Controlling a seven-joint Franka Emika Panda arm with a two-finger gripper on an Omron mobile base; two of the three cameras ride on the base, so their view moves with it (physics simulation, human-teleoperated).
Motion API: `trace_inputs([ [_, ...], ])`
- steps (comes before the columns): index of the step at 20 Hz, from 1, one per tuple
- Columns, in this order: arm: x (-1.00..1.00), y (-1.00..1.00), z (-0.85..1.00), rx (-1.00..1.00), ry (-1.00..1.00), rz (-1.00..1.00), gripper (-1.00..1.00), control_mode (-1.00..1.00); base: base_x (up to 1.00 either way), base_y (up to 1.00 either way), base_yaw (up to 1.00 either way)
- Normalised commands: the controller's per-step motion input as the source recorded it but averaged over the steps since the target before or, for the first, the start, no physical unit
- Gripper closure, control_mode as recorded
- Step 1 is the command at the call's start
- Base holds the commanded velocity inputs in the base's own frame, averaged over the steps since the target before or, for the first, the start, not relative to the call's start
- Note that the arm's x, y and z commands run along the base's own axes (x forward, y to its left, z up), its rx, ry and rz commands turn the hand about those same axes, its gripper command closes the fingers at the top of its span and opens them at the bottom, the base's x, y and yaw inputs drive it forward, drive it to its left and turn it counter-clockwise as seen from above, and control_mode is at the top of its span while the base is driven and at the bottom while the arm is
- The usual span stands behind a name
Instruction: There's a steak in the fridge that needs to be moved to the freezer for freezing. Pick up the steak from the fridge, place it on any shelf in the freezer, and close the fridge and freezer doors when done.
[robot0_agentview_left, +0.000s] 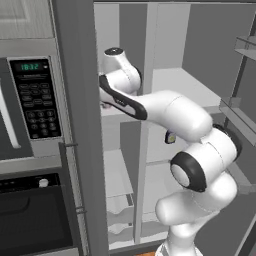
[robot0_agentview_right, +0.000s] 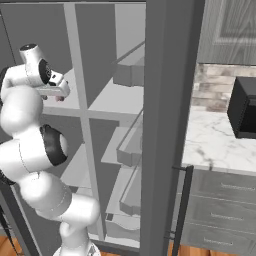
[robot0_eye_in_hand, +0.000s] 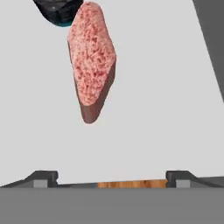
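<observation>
The steak (robot0_eye_in_hand: 92, 61) lies on a white shelf (robot0_eye_in_hand: 166, 109) inside the freezer (robot0_agentview_left: 117, 165), with a dark blue-rimmed cup (robot0_eye_in_hand: 57, 11) just behind it. The jaws (robot0_eye_in_hand: 111, 177) stand wide apart, clear of the steak and holding nothing. The arm (robot0_agentview_left: 170, 112) reaches into the narrower compartment beside the fridge (robot0_agentview_left: 200, 85).

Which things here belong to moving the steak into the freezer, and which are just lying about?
Job:
- pinkish-red steak lump
- white freezer shelf under it
- tall grey door with dark handle, standing open
- open two-finger gripper

Lying about:
- dark round cup with blue rim
- black microwave with keypad
- black oven door
- black box on marble counter
</observation>
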Motion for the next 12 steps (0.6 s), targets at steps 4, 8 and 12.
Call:
trace_inputs([
  [4, -0.97, -0.42, 0.09, 0.04, 0.00, 0.00, -1.00, -1.00, 0.00, 0.00, 0.00],
  [8, -1.00, -0.47, 0.17, 0.05, 0.00, 0.00, -1.00, -1.00, 0.00, 0.00, 0.00],
  [12, -1.00, -0.45, 0.06, 0.03, -0.02, 0.00, -1.00, -1.00, 0.00, 0.00, 0.00],
])
